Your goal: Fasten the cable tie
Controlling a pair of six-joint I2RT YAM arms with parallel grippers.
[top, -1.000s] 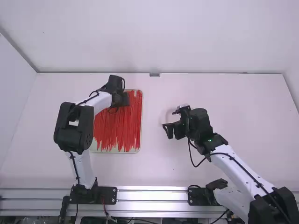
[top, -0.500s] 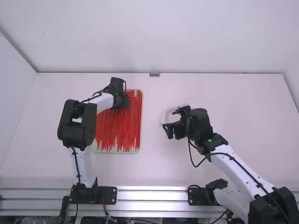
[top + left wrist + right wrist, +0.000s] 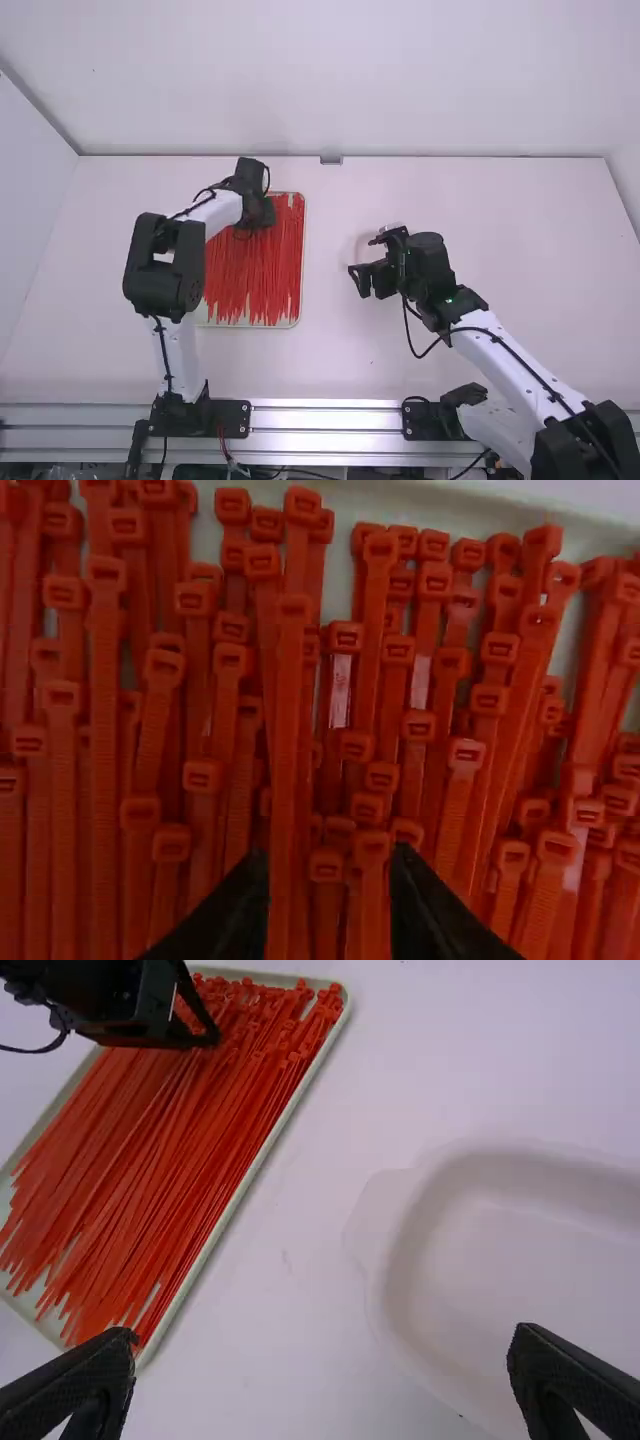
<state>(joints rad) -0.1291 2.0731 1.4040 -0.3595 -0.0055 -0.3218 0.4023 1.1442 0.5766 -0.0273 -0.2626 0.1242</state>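
The tray (image 3: pixel 302 250) of red cable ties (image 3: pixel 255 265) lay left of the table's (image 3: pixel 520 220) middle. The left gripper (image 3: pixel 256 208) sat over the tie heads at the tray's far edge. Its wrist view showed its fingers (image 3: pixel 225 915) apart, with several ties between them. The right gripper (image 3: pixel 320 1335), fingers spread wide, hung near the table's middle. Its wrist view showed a clear plastic tub (image 3: pixel 520 1250) just below.

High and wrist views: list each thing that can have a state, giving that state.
Pale flat tray: loaded.
Orange plastic cable ties: unfastened, straight, heaped in the tray.
Translucent white plastic tub: empty.
Left gripper: open, down on the ties.
Right gripper: open, empty.
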